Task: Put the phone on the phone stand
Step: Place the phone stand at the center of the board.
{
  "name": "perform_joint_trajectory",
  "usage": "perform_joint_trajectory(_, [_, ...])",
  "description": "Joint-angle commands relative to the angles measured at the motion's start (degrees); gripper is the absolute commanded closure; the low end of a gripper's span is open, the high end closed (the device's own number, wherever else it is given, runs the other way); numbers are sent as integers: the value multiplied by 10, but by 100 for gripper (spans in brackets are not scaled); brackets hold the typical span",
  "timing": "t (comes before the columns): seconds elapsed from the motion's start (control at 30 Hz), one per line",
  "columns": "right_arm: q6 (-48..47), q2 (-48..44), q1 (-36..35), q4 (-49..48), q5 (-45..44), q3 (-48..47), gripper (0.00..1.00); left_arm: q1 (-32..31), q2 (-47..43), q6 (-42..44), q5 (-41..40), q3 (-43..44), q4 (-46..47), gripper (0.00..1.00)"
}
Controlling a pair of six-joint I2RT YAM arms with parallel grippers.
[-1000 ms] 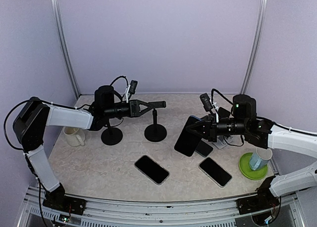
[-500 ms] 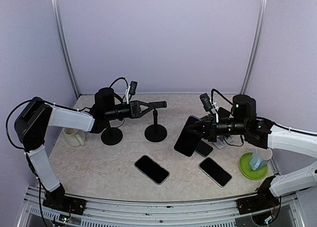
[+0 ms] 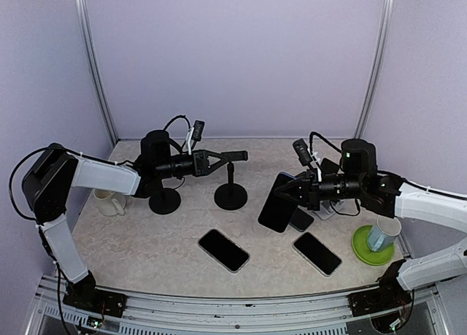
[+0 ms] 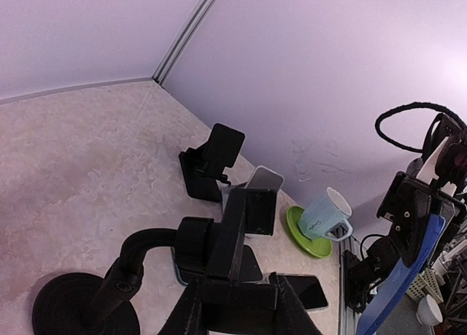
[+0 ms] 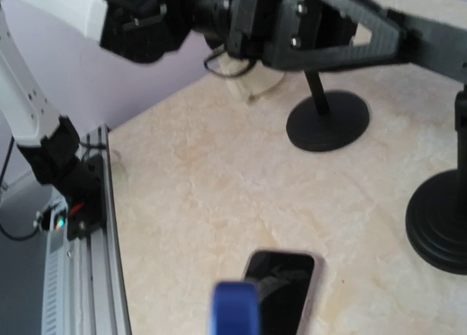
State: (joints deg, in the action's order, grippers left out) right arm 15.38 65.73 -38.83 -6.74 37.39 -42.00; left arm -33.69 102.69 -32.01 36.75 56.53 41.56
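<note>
The phone stand (image 3: 230,197) is black, with a round base, a thin post and a clamp head (image 3: 235,155) at the top. My left gripper (image 3: 221,158) reaches in from the left and is shut on that head. In the left wrist view its fingers (image 4: 188,314) squeeze the clamp's lower bar (image 4: 232,291). My right gripper (image 3: 295,192) is shut on the phone (image 3: 278,203), dark with a blue case, tilted in the air right of the stand. The phone's blue edge (image 5: 235,310) shows at the bottom of the right wrist view.
A second round-based stand (image 3: 165,201) sits under the left arm. Other phones lie at the front (image 3: 224,249), front right (image 3: 317,253) and below the held one (image 3: 301,220). A white mug (image 3: 109,201) stands left; a blue cup (image 3: 381,234) on a green saucer (image 3: 363,249) right.
My left gripper and the stand's head have crept slightly to the right. The right arm and its phone have barely moved.
</note>
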Motion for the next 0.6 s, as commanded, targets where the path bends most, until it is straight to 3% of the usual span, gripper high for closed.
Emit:
perform_joint_trajectory(0.0, [-60,-3,5,65,29,-66,100,-22,-21,39,46,25,-53,90])
perform_joint_trajectory(0.57, [-124,-3,5,137,117,-157,100,-73,-20,57,128,52,-39,90])
